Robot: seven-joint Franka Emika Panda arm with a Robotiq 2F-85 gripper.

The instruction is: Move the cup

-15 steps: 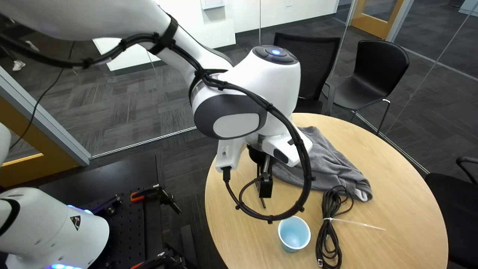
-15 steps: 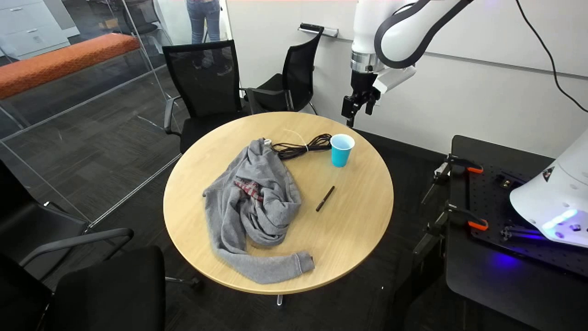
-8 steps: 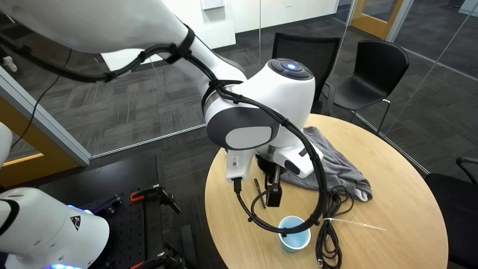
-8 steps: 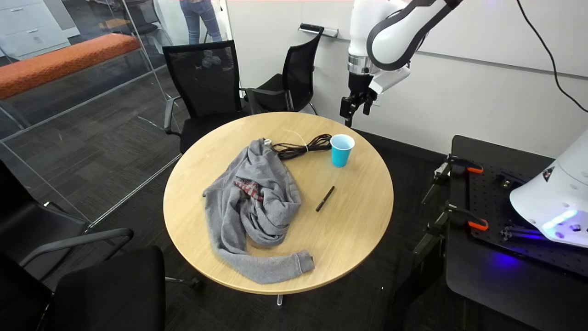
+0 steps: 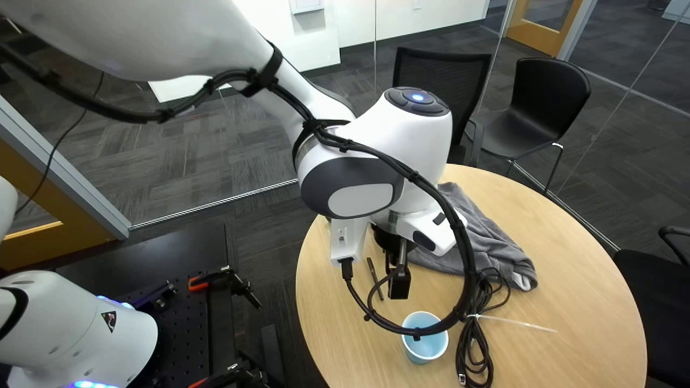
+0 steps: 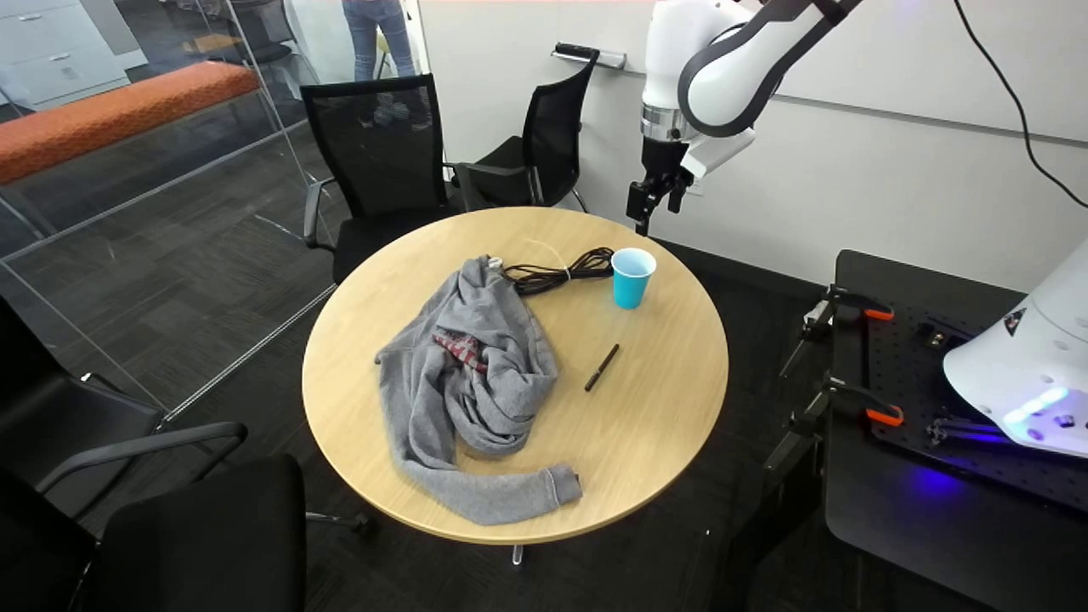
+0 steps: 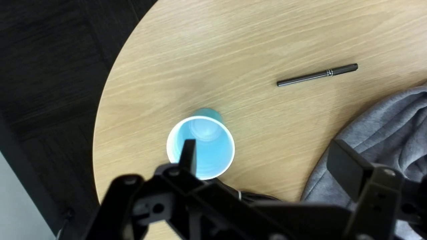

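Observation:
The light-blue cup [image 6: 630, 289] stands upright on the round wooden table [image 6: 663, 374], close to its rim. In an exterior view an arm cable loops across the mouth of the cup [image 5: 426, 346]. From the wrist, I look down into the cup [image 7: 215, 143], its bottom visible inside. My gripper [image 7: 268, 160] is open, with nothing between its widely parted fingers; the left one overlaps the cup in this view. In an exterior view the gripper [image 6: 658, 216] hangs in the air above and behind the cup, apart from it. The arm mostly hides the gripper from the opposite camera.
A coiled black cable [image 6: 578, 270] lies right beside the cup. A black pen [image 7: 317, 75] rests farther in, and a crumpled grey cloth [image 6: 476, 382] covers much of the table. Black chairs [image 6: 378, 144] surround the table; the arm's dark base stand [image 6: 926, 493] is separate.
Over the last second the arm has shifted farther over the table, mostly in the first half, its cable loop now crossing the cup. Cup, pen and cloth stay put; the gripper remains open.

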